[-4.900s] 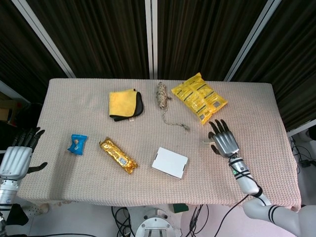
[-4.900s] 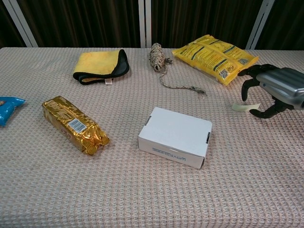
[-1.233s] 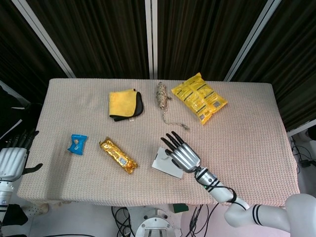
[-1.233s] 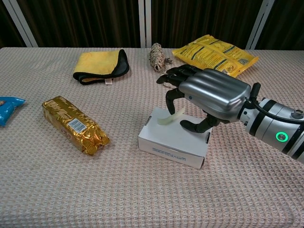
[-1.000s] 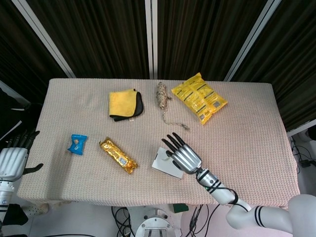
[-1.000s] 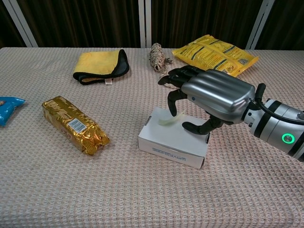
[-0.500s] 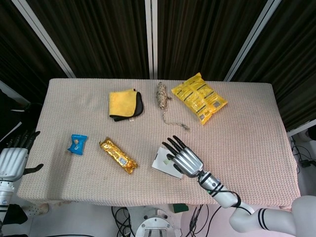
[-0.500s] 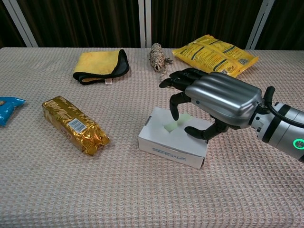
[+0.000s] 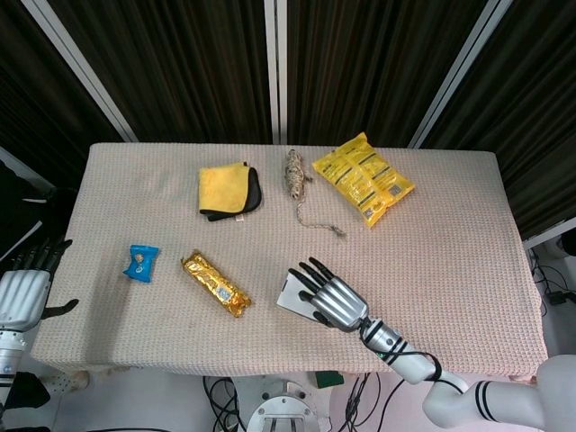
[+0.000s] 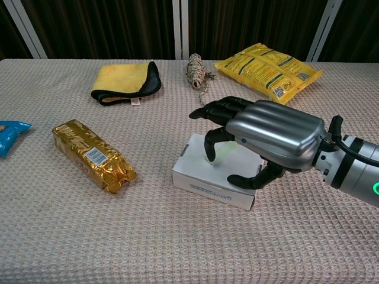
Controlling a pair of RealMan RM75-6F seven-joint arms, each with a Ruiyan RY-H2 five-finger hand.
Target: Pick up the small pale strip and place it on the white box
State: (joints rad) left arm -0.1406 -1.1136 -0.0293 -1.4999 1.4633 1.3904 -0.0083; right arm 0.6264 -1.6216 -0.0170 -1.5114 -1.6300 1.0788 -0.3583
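The white box [image 10: 201, 171] sits at the table's front middle; in the head view only its left end [image 9: 290, 293] shows past my right hand [image 9: 333, 301]. That hand [image 10: 269, 136] hovers low over the box top with its fingers spread and curved down, its thumb by the box's front edge. A faint pale strip [image 10: 225, 151] seems to lie flat on the box top under the fingers, mostly hidden. My left hand [image 9: 22, 295] hangs off the table's left edge with fingers apart, holding nothing.
A gold foil bar [image 10: 93, 155] lies left of the box, and a blue packet [image 10: 9, 131] lies further left. At the back are a yellow cloth [image 10: 124, 80], a twine bundle [image 10: 196, 70] and a yellow snack bag [image 10: 266, 64].
My right hand carried the strip from the right side of the table to the box, lowered it onto the top, then shifted left and lower over it. The left hand stayed put.
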